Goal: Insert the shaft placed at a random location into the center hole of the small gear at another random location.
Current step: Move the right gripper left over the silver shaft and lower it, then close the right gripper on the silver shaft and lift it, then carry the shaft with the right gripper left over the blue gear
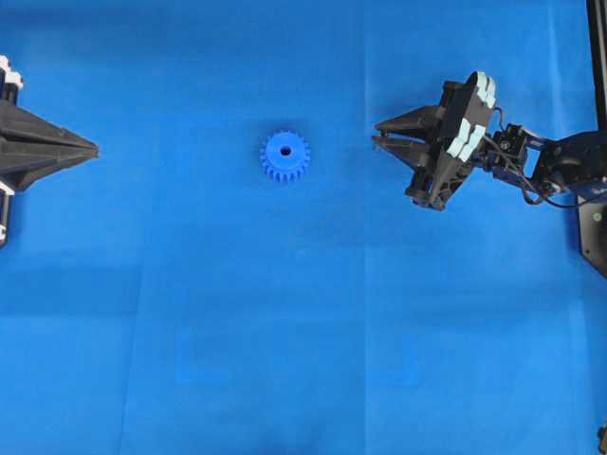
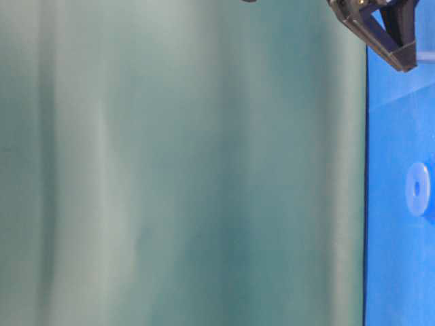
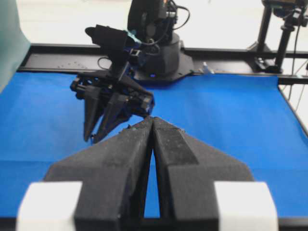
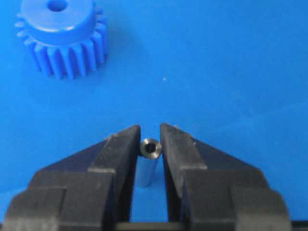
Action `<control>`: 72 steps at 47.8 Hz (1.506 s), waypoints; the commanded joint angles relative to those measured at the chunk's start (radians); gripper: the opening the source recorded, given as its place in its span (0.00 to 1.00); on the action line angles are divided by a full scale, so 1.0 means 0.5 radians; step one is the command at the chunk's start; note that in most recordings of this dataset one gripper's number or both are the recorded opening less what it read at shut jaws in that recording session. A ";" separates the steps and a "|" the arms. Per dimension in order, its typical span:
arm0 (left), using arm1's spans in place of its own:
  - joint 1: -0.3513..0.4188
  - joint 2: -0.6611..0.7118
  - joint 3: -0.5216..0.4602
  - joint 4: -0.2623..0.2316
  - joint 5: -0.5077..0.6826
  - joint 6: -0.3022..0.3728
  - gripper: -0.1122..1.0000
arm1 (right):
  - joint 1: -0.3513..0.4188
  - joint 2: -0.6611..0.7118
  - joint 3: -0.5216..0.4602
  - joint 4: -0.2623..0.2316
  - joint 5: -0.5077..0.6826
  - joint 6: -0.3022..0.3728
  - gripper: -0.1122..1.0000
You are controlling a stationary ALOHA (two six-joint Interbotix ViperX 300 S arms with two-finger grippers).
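The small gear (image 1: 285,156), bright blue and toothed, lies flat on the blue mat with its center hole (image 1: 285,150) facing up and nothing in it. In the right wrist view the gear (image 4: 60,36) sits at the upper left. The shaft (image 4: 149,161), a short silvery pin with a bored end, stands between the fingers of my right gripper (image 4: 150,132), which is closing on it. That right gripper (image 1: 377,133) is to the right of the gear, apart from it. My left gripper (image 1: 95,150) hangs at the far left, shut and holding nothing, its tips (image 3: 153,119) touching.
A blue mat (image 1: 303,332) covers the table. A green backdrop (image 2: 183,163) fills most of the table-level view, where the gear (image 2: 418,189) shows at the right edge. The right arm's base (image 3: 159,53) and black frame rails stand at the far side.
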 commanded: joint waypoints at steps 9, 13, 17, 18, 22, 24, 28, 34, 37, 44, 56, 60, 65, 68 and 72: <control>0.003 0.003 -0.018 0.003 -0.006 0.003 0.10 | 0.006 -0.018 -0.015 -0.006 -0.015 0.006 0.12; 0.000 0.006 -0.018 0.000 -0.003 0.000 0.10 | 0.006 -0.015 -0.021 -0.006 -0.009 0.006 0.12; 0.000 0.003 -0.018 0.003 -0.003 0.000 0.10 | 0.006 -0.021 -0.021 -0.006 -0.009 0.006 0.12; 0.000 0.003 -0.018 0.003 -0.006 0.000 0.10 | 0.006 -0.031 -0.021 -0.003 -0.003 0.006 0.12; 0.003 0.003 -0.018 0.000 -0.003 0.000 0.10 | 0.006 -0.074 -0.018 0.000 0.028 0.003 0.12; 0.000 0.003 -0.018 0.000 -0.003 0.003 0.10 | 0.006 -0.110 -0.018 0.000 0.061 0.003 0.12; 0.003 0.003 -0.018 0.000 -0.006 0.000 0.10 | 0.006 -0.196 -0.025 0.000 0.147 -0.006 0.12; 0.003 0.003 -0.018 0.003 -0.009 0.000 0.10 | 0.006 -0.362 -0.031 0.000 0.322 -0.025 0.12; 0.003 0.003 -0.018 0.003 -0.012 0.000 0.10 | 0.006 -0.436 -0.037 0.000 0.405 -0.037 0.12; 0.003 0.003 -0.018 0.003 -0.015 0.000 0.10 | 0.006 -0.598 -0.058 0.000 0.574 -0.089 0.12; 0.003 0.003 -0.018 0.003 -0.012 0.000 0.10 | 0.006 -0.721 -0.104 0.000 0.712 -0.156 0.12; 0.003 0.003 -0.018 0.003 -0.012 0.000 0.10 | 0.003 -0.712 -0.110 0.000 0.715 -0.156 0.12; 0.003 0.003 -0.018 0.003 -0.015 0.000 0.10 | 0.006 -0.709 -0.110 0.003 0.715 -0.156 0.12; 0.003 0.006 -0.018 0.003 -0.012 0.000 0.10 | 0.003 -0.709 -0.114 0.000 0.715 -0.156 0.12; 0.003 0.003 -0.018 0.003 -0.012 0.000 0.10 | 0.006 -0.709 -0.114 0.003 0.715 -0.156 0.12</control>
